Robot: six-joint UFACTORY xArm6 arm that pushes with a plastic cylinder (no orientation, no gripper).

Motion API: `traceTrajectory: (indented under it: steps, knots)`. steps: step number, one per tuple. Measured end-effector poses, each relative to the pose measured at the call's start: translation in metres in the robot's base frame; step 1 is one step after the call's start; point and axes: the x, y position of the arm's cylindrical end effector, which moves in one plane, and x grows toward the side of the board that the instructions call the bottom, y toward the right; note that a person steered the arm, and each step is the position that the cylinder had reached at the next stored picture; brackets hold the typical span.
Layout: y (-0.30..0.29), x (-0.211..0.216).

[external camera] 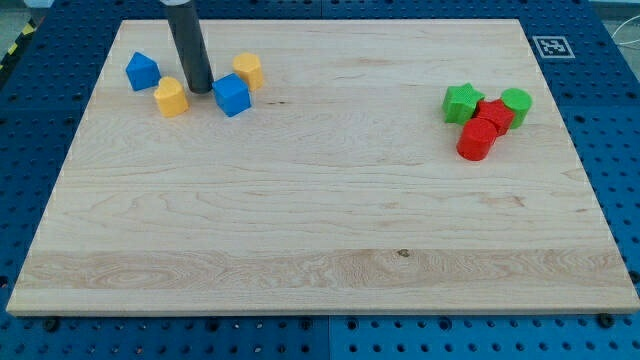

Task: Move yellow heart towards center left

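Note:
The yellow heart (171, 97) lies on the wooden board (320, 220) near the view's top left. My tip (198, 90) stands just to the right of it, between the heart and a blue cube (231, 95). The rod rises from the tip to the view's top edge. A second yellow block (248, 71), roughly hexagonal, sits up and to the right of the blue cube. Another blue block (142, 71) lies up and to the left of the heart.
At the view's right there is a tight cluster: a green star (462, 102), a green cylinder (516, 104), a red block (494, 114) and a red cylinder (477, 139). A printed marker tag (551, 46) sits at the board's top right corner.

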Motion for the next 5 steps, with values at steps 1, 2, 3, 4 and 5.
traceTrajectory:
  steps: [1, 2, 3, 4, 5]
  knots:
    - [0.000, 0.016]
    - [0.005, 0.026]
    - [0.017, 0.022]
    - [0.020, 0.020]
    - [0.020, 0.020]
